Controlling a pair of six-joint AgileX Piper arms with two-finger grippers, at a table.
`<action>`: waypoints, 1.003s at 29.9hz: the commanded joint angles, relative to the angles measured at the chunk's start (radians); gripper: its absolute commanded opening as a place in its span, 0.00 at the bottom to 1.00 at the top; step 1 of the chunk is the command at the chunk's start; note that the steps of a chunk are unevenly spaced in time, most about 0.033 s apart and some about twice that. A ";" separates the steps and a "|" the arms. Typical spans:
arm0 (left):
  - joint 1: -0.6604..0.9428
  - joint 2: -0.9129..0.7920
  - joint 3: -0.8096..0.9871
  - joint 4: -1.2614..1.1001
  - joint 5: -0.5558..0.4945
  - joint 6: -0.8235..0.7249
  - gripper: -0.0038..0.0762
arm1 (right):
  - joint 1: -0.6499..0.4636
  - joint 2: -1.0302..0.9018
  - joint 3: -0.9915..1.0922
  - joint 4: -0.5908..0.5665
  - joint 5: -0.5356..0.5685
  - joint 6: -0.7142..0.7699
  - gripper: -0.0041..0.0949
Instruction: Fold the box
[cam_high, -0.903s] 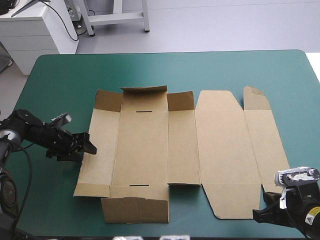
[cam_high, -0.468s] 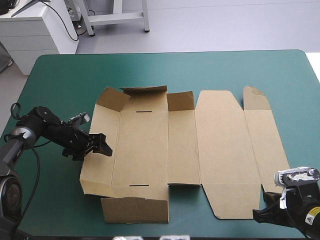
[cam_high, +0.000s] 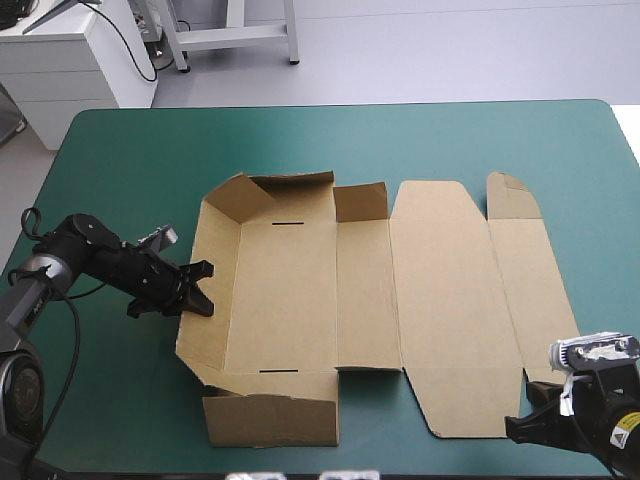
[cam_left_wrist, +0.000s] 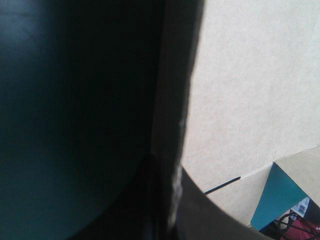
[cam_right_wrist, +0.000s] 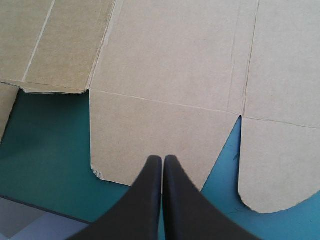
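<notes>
from above, the brown box (cam_high: 440, 300) lies in the middle of the table (cam_high: 120, 150), mostly flat, its left wall tilted up where the left gripper (cam_high: 203, 290) meets it; the left wrist view also shows its black fingers (cam_left_wrist: 210, 215) pinched nearly closed on that wall's edge. the right gripper (cam_right_wrist: 162, 159), at the near right corner, shows in its own view closed to a point, empty, over the box's near edge.
</notes>
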 joint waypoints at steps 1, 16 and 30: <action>-0.007 -0.030 -0.015 -0.091 0.095 -0.014 0.04 | -0.004 0.010 -0.023 0.008 -0.056 0.008 0.04; -0.190 -0.030 -0.381 0.446 0.097 -0.014 0.04 | -0.004 0.010 -0.023 0.008 -0.056 0.008 0.04; -0.571 0.102 -0.666 1.167 0.022 0.143 0.04 | -0.004 0.010 -0.023 0.008 -0.048 0.008 0.04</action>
